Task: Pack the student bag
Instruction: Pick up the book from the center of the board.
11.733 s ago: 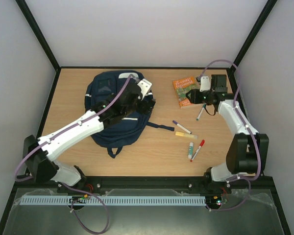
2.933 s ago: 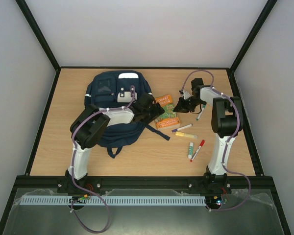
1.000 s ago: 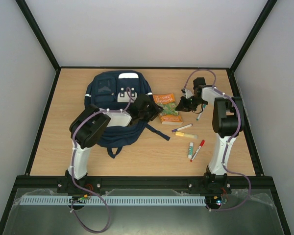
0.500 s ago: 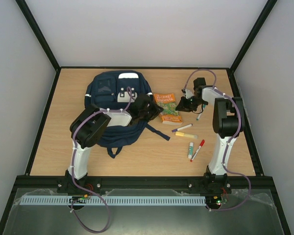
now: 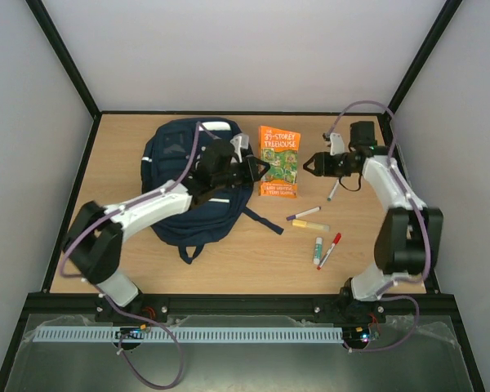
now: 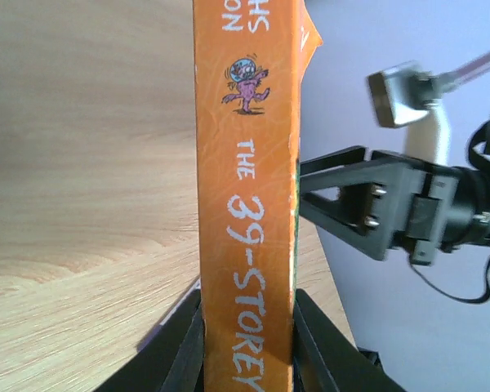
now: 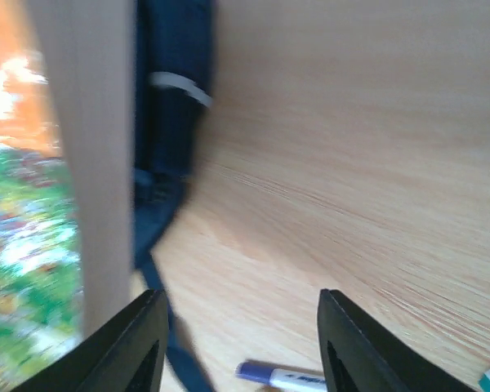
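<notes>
Blue student bag (image 5: 170, 151) lies flat on the left-centre of the desk (image 5: 114, 184), loop toward the near edge; left arm (image 5: 139, 211) reaches across it; left tool (image 5: 256, 170) clenched on the spine of an orange book (image 5: 278, 149), just right of the bag; right tool (image 5: 309, 163) released, jaws apart with nothing between, tips just beside the book's right edge; pens (image 5: 303, 214) and a glue stick (image 5: 318, 249) lie scattered nearer, right of centre.

Left fingers (image 5: 259, 168) at orange book (image 5: 279, 155) edge beside student bag (image 5: 180, 196), right fingers (image 5: 312, 163) just right of book
</notes>
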